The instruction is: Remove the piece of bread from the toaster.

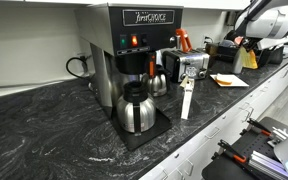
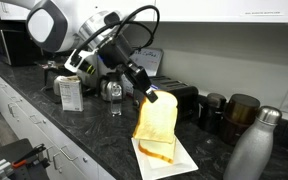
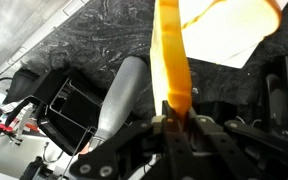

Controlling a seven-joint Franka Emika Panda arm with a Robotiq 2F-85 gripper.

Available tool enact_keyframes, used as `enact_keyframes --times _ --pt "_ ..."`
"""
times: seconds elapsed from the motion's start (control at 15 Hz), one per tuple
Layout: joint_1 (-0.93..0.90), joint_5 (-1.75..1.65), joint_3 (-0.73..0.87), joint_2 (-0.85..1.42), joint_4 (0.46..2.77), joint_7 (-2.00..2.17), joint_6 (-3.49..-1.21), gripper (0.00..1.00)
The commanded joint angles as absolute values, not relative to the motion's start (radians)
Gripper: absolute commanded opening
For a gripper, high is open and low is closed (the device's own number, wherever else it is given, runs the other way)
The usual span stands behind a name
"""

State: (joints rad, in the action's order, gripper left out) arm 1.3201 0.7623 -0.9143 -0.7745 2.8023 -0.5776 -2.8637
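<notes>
— Tool [image 2: 151, 97] apart or together?
— Clamped on the piece of bread [image 2: 156, 125], pinching its top edge; the slice hangs upright.
— Where?
— Over a white plate [image 2: 184, 160] on the dark surface [image 1: 44, 125], well apart from the toaster [image 1: 191, 66], which stands beside the coffee machine [image 1: 134, 50].

The white arm [image 2: 54, 25] arches over from high up, its black wrist [image 2: 124, 62] slanting steeply down. The gripper [image 2: 152, 97] hangs in the air, tip lowest. In the wrist view its dark fingers [image 3: 197, 128] are pinched tight — clamped on the top edge of the piece of bread [image 3: 172, 60], which dangles from them.
</notes>
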Motion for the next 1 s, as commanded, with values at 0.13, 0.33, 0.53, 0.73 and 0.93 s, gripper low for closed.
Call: enact_keyframes --times 0.13,0.33,0.53,0.73,0.93 --pt "1.342 0.296 -0.835 -0.628 2.775 -0.337 -2.906 0.03" --pt "1.361 0.023 -0.809 -0.555 2.740 -0.185 -2.904 0.03" --pt "1.381 -0.208 -0.804 -0.486 2.691 -0.048 -2.896 0.03" --pt "1.474 -0.204 -0.911 -0.455 2.641 -0.063 -2.898 0.03" --pt "1.529 -0.221 -0.984 -0.419 2.595 -0.056 -2.899 0.03"
